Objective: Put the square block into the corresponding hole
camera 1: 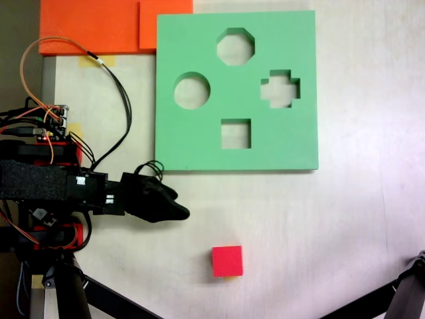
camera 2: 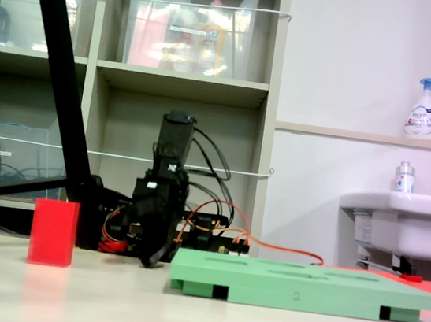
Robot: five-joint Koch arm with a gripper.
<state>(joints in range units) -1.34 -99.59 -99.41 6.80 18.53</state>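
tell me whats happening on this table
A small robot arm is working a shape-sorting job. Its gripper hovers low over the table, holding nothing; whether the jaws are open cannot be told. The red cube sits alone on the table, away from the green foam board, whose square cut-out is empty.

The green foam board [camera 2: 294, 286] bears a "2" on its front edge.

gripper [camera 1: 178, 211] fingers overlapping, gap untellable, orange foam sheet [camera 1: 93, 26] cut off

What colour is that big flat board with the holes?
Green board, clearest in the fixed view from above.
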